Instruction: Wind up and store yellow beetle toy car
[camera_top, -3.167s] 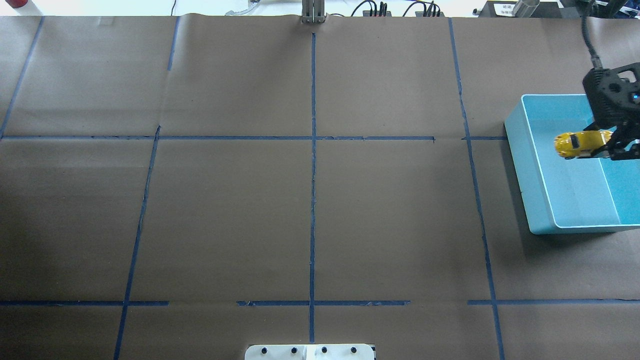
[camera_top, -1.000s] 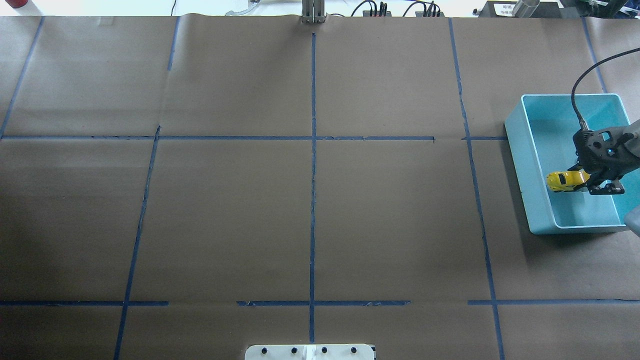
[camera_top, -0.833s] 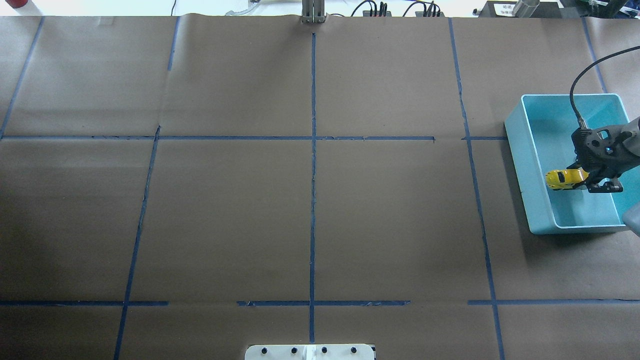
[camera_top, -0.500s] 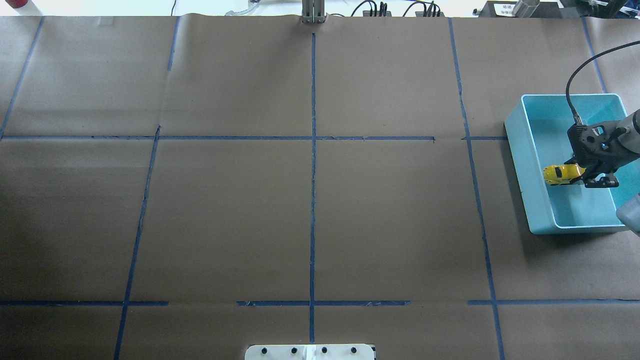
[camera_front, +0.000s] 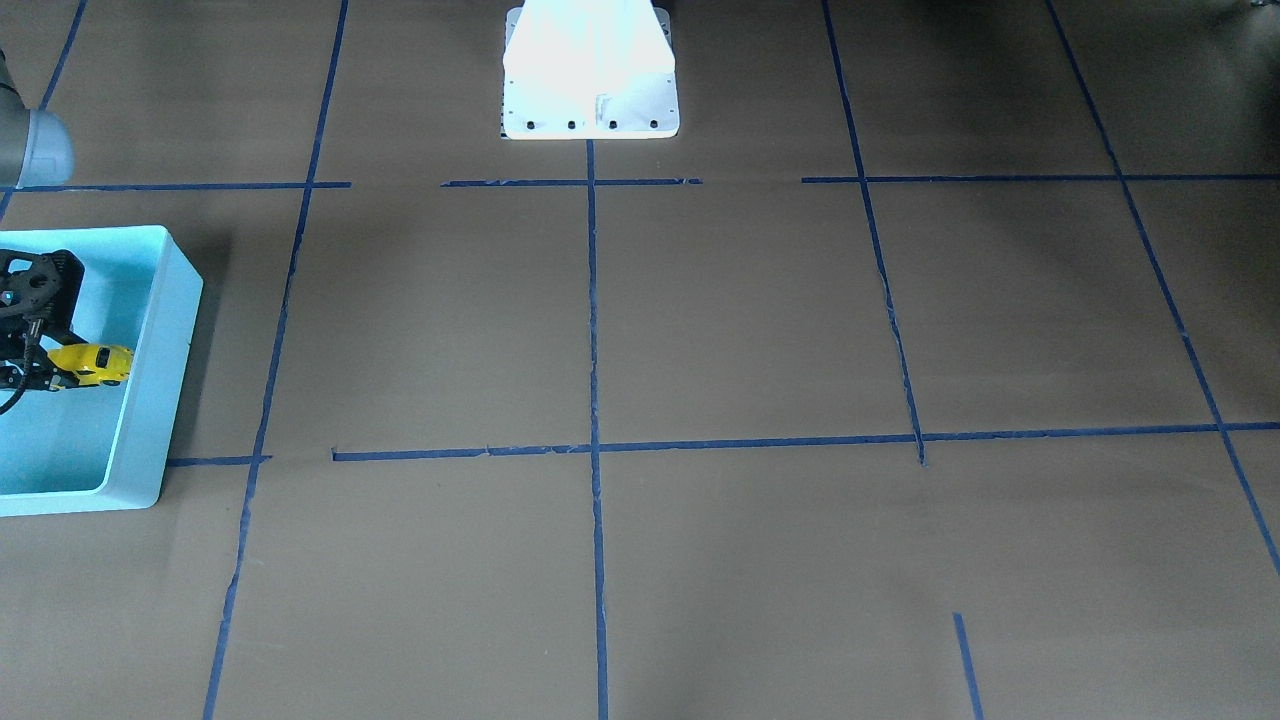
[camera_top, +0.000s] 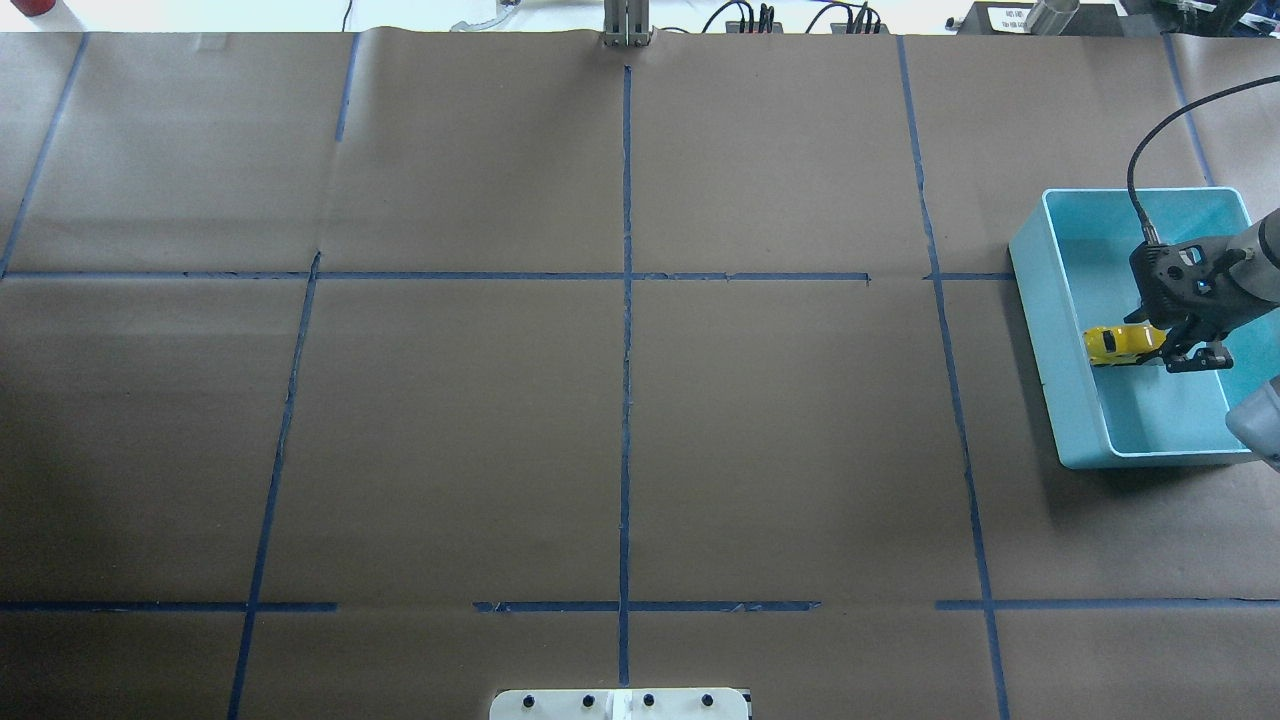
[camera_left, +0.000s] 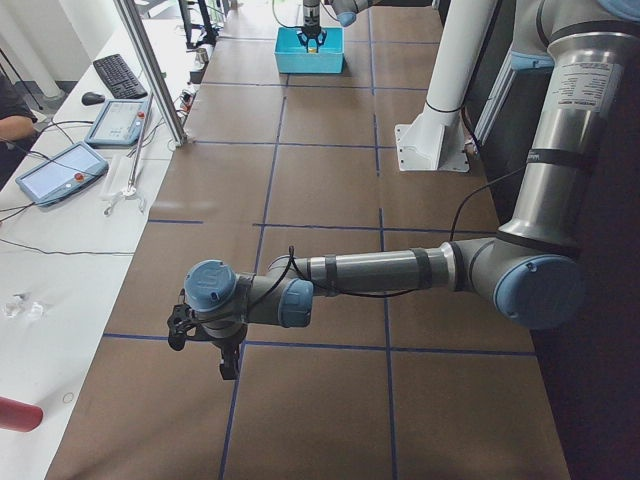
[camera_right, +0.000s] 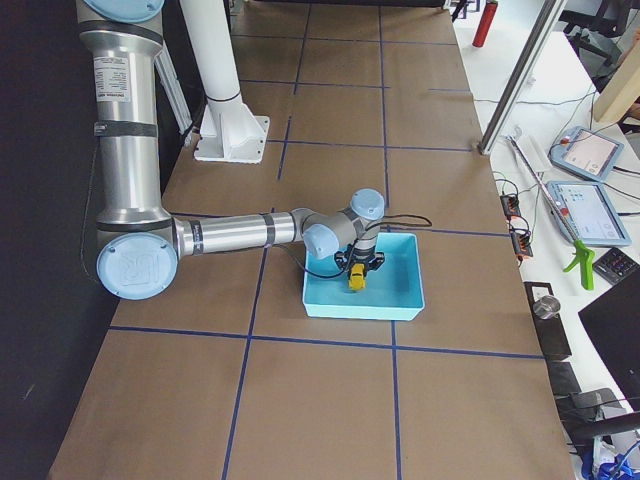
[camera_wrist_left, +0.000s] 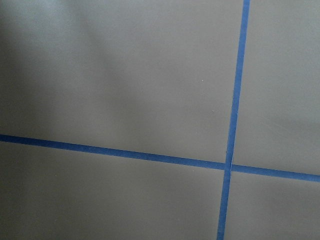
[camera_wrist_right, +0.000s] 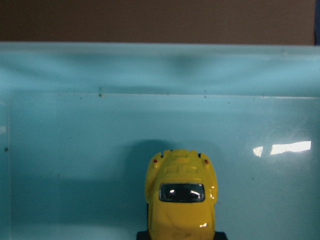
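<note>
The yellow beetle toy car (camera_top: 1110, 345) is small and bright yellow with dark windows. My right gripper (camera_top: 1152, 350) is shut on its end and holds it low inside the light-blue bin (camera_top: 1030, 275), near the bin's inner wall. The front view shows the car (camera_front: 97, 364) in the gripper (camera_front: 52, 376). The right wrist view shows the car (camera_wrist_right: 181, 205) over the bin floor (camera_wrist_right: 75, 150). My left gripper (camera_left: 205, 342) shows only in the exterior left view, over bare paper; I cannot tell whether it is open or shut.
Brown paper with blue tape lines (camera_top: 626, 300) covers the table. The bin (camera_right: 400, 305) sits at the right edge. The robot's white base (camera_front: 590, 75) stands at the near middle. Cables and tablets (camera_left: 60, 170) lie beyond the far side.
My right gripper has come down into the bin with the car, then drifted slightly farther and toward the bin's inner wall. It still holds the car.
</note>
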